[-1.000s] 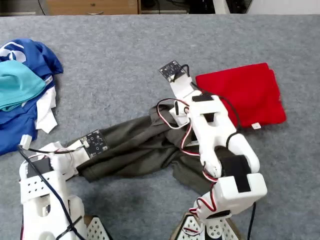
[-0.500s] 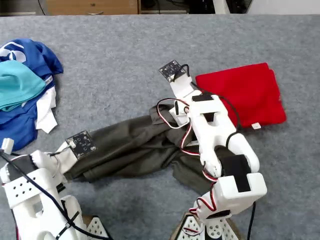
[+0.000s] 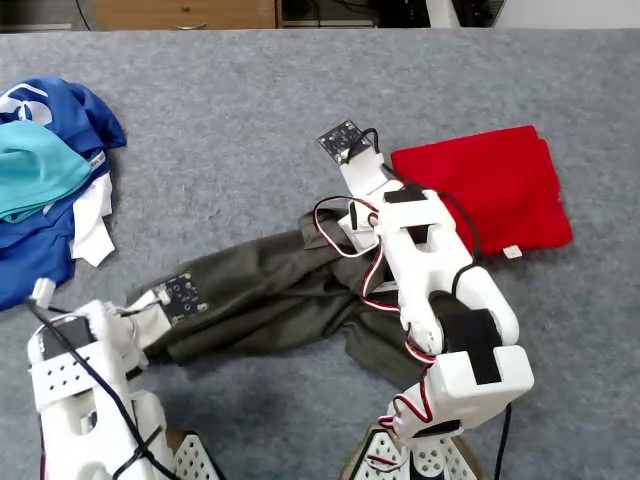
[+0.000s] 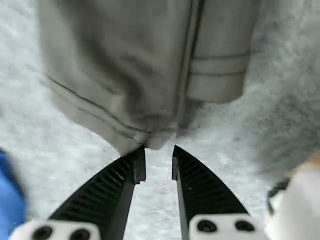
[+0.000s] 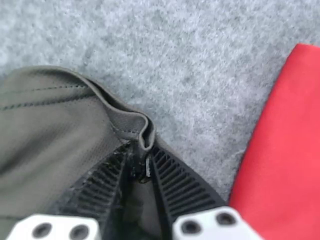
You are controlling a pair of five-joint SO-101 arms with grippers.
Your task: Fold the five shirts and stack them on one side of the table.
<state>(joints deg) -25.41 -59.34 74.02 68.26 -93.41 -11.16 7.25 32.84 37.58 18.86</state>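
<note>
**Olive shirt gripped at one end only**

Olive cloth is closest to me. The olive shirt (image 3: 260, 290) lies crumpled in a long diagonal band across the grey felt table (image 3: 220, 120), from just in front of the left arm's base up toward the middle. On my left wrist feed, the left gripper (image 4: 157, 162) sits at the shirt's lower hem with its fingers (image 4: 125, 185) a narrow slit apart. Nothing is between them. The hem's corner is right at the tips, and I can't say for sure that it touches. Bare felt shows through the gap.

Over to the right arm, which stretches from its base over the shirt's other end. The right gripper (image 5: 142, 161) is closed tight on a raised fold of the olive fabric, with the seam edge bunched up and pinched between both ribbed pads (image 5: 172, 182).

Just beyond that pinch, on the right side of the table, lies the red shirt (image 3: 480, 185) — folded into a neat flat rectangle, with a small white tag (image 3: 513, 252) poking out at its near edge. It's near the olive shirt but apart from it, with a strip of felt between.

Far left is the unfolded heap — a blue shirt (image 3: 40, 250) spread underneath, a teal shirt (image 3: 35, 165) bunched on top and a white shirt (image 3: 92, 225) peeking out at the heap's right edge. It is well apart from the other two shirts. Past the table's far edge stands a wooden cabinet (image 3: 185, 12).
</note>
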